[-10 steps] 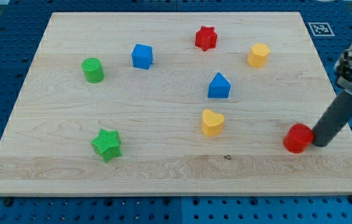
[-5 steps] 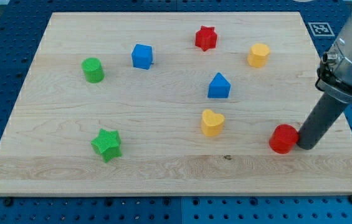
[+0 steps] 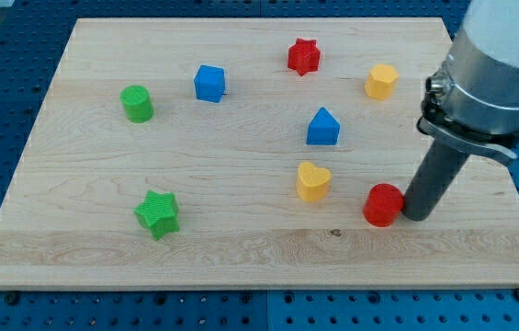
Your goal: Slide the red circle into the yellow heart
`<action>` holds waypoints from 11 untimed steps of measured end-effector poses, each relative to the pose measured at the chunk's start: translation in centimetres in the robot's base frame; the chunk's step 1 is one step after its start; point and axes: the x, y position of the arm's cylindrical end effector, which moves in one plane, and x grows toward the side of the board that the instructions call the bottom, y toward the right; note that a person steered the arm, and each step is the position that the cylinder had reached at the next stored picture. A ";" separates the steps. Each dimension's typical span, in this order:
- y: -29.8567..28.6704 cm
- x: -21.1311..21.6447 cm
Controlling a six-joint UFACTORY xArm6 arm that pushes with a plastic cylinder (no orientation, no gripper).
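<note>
The red circle (image 3: 383, 204) lies on the wooden board (image 3: 241, 239) at the lower right. My tip (image 3: 416, 215) touches its right side. The yellow heart (image 3: 312, 181) lies a short way to the left of the red circle and slightly higher, with a gap between them.
A blue triangular block (image 3: 322, 127) sits above the heart. A red star (image 3: 303, 56) and a yellow hexagon (image 3: 380, 81) are near the top. A blue cube (image 3: 209, 83) and a green cylinder (image 3: 136, 103) are at upper left. A green star (image 3: 157, 214) is at lower left.
My tip has moved left and pushed the red circle left along the board, closing much of the gap to the yellow heart. The other blocks have not moved.
</note>
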 end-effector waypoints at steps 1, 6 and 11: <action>-0.4 0.0; -2.5 1.2; -6.6 0.4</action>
